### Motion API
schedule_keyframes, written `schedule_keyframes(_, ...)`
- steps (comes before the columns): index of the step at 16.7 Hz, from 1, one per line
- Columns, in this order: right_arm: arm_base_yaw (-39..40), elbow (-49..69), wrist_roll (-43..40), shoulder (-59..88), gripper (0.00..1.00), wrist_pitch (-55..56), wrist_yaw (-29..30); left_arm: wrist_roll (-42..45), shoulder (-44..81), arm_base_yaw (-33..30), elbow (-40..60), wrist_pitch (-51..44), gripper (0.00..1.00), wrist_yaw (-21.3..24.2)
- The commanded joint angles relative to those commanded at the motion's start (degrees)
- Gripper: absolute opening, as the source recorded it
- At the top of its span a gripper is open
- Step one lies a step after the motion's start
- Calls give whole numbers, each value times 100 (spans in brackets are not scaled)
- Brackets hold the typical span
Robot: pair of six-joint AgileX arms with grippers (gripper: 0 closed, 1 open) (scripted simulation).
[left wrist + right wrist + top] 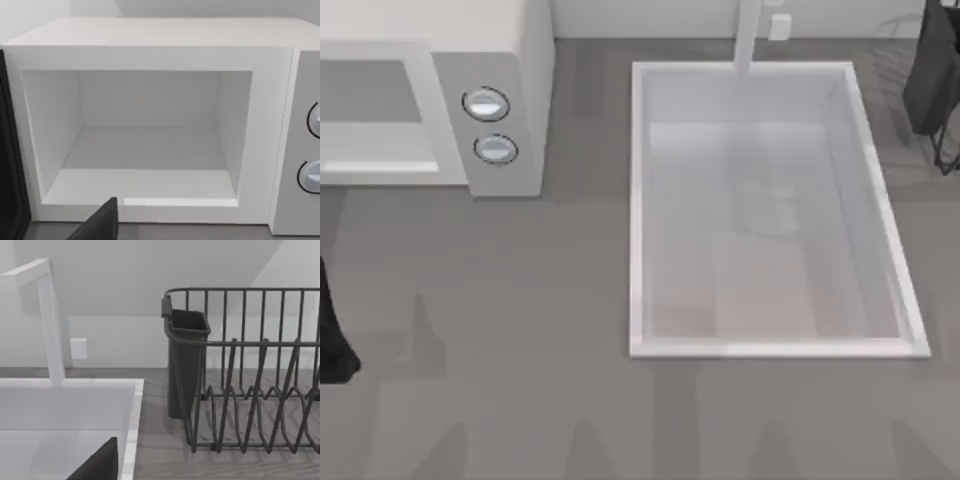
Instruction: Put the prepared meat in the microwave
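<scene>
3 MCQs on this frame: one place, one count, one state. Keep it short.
1. The microwave stands at the top view's: A) upper left B) lower right C) centre
2. Knobs on its side panel: A) one B) two C) four
3. The microwave's cavity is: A) shut behind a door B) open and bare C) holding a plate

Answers: 1 A, it sits left of the sink basin by the far edge. 2 B, two round knobs stacked on the panel. 3 B, the left wrist view looks straight into bare walls and floor.

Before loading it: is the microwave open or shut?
Open. In the left wrist view the microwave shows its bare cavity, with the dark door swung aside at the edge.
</scene>
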Motion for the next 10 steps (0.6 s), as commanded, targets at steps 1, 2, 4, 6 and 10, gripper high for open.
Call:
schedule_keyframes(1, 0, 0, 0, 0, 100, 0, 0, 0, 0, 0, 0, 0, 100, 0)
schedule_keyframes(2, 0, 0, 0, 0, 100, 0, 0, 0, 3, 0, 3, -2, 100, 0)
schedule_keyframes(4, 0, 0, 0, 0, 100, 0, 0, 2, 183, 25, 167, -144, 100, 8)
schedule_keyframes(6, 0, 0, 0, 0, 100, 0, 0, 10, 604, 91, 545, -456, 100, 19)
schedule_keyframes(10, 0, 0, 0, 0, 100, 0, 0, 44, 2160, 335, 1808, -1430, 100, 22)
